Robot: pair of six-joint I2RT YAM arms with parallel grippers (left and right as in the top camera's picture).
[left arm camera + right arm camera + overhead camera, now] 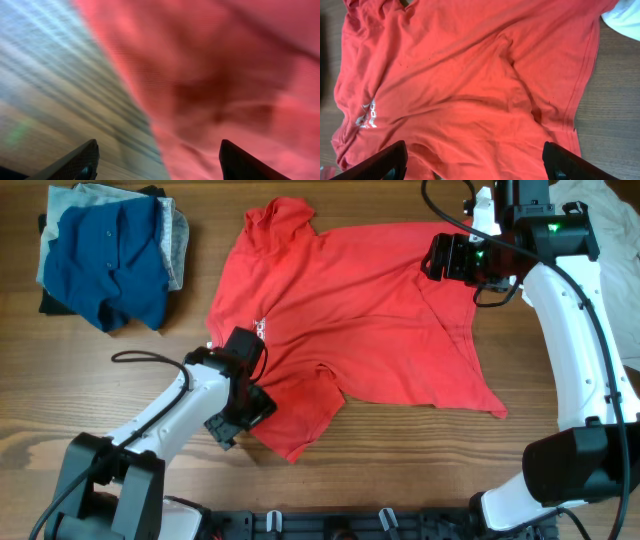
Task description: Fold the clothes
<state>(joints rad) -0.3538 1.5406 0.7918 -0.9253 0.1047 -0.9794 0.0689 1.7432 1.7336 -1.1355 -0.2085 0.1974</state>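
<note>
Overhead: red polo shirt (350, 320) lies spread and wrinkled on wooden table (100, 380). L gripper (245, 408) is at the shirt's near-left sleeve edge. Left wrist cam shows fingers apart, nothing pinched, fabric edge running btw them. R gripper (442, 260) is above the shirt's far-right part, fingers spread, empty. Blue shirt (110, 265) tops a pile at the far-left corner.

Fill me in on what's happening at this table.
Two robot arms are set over a red T-shirt that lies spread out and wrinkled on the wooden table. The left gripper is open, low at the shirt's edge near a sleeve. The right gripper is open above the shirt's other side. Neither holds anything. A pile of blue and grey clothes sits apart.
</note>
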